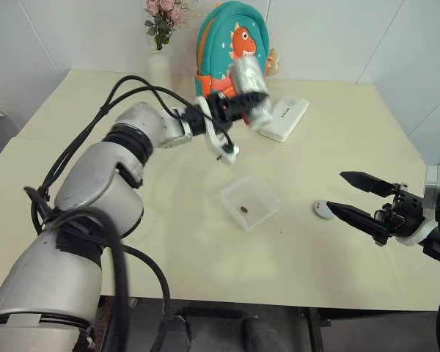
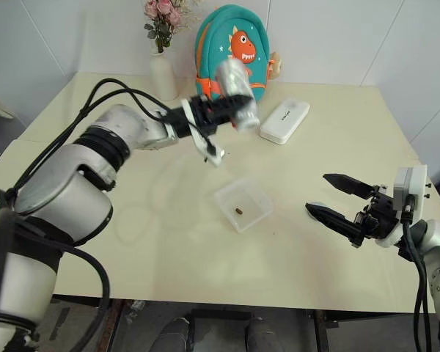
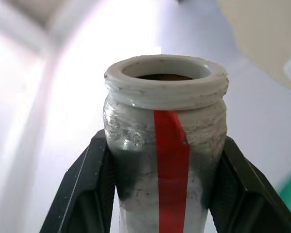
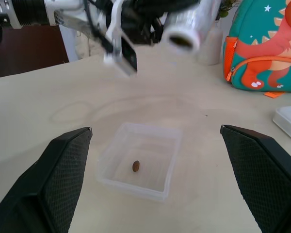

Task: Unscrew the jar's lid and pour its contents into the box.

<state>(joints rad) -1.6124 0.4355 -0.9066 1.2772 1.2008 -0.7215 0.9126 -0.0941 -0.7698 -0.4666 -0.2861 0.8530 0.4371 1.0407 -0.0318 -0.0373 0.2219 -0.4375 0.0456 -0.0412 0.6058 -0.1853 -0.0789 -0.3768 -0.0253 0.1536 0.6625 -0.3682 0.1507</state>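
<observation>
— What do the containers hold?

— The box (image 1: 250,203) sits on the table (image 1: 191,249), near the middle. It is transparent, and one small brown pellet, the contents (image 1: 243,209), lies on its floor. The jar (image 1: 249,91) is not on the table. It is held in the air above and behind the box, in front of the dinosaur backpack (image 1: 233,44), and it is tilted over. Its lid is off: the white threaded mouth is open, and in the right wrist view this mouth faces toward the camera. Something brownish shows just inside the rim in the left wrist view, but I cannot tell what it is.

— And the grippers?

— The left gripper (image 3: 167,160) is clenched on the jar. Its two black fingers (image 3: 89,189) press on the sides of the silver body, below the threaded neck, with the red stripe between them. The right gripper (image 1: 356,196) is spread wide and holds nothing. It hovers over the table on the right, well apart from the box. The lid (image 1: 322,209), a small grey disc, lies on the table just beside its lower fingertip; if they touch, I cannot tell.

— Anything else on the table?

— A white oblong case (image 1: 284,117) lies behind the jar, and a vase with pink flowers (image 2: 162,66) stands near the far edge.
</observation>
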